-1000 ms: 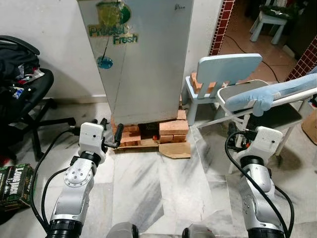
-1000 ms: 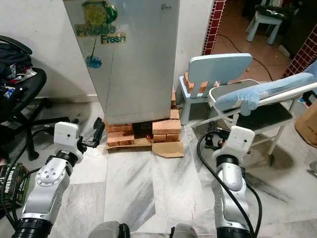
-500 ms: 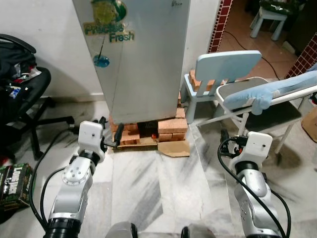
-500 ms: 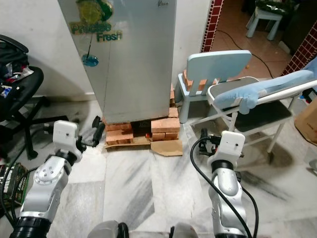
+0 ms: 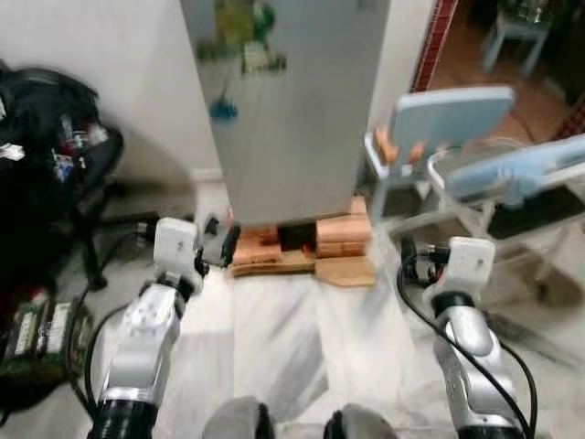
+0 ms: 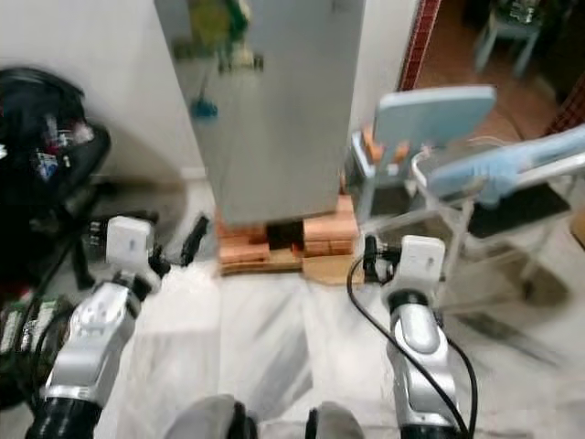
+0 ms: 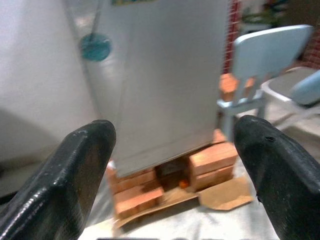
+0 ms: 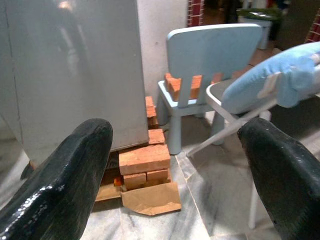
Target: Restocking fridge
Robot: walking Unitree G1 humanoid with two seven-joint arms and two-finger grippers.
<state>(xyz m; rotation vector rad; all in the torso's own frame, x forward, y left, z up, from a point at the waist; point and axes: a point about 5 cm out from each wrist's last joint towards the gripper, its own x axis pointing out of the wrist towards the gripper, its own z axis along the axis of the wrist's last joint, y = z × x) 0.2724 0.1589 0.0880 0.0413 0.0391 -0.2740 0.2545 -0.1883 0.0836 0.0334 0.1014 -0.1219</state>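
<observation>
Silver fridge (image 5: 292,101) door's shut, nothing stocked yet; left gripper (image 7: 175,170) and right gripper (image 8: 175,170) both spread wide, empty.

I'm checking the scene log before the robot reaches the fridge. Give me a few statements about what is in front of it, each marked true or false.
1. The fridge door is shut. True.
2. The fridge stands directly on the floor. False: it rests on stacked bricks.
3. The left gripper holds a bottle. False: its fingers are open with nothing between them.
4. A light blue chair stands to the fridge's right, with bricks on its seat. True.
5. The right gripper is shut. False: its fingers are spread wide apart.
6. A piece of cardboard lies on the floor in front of the bricks. True.
</observation>
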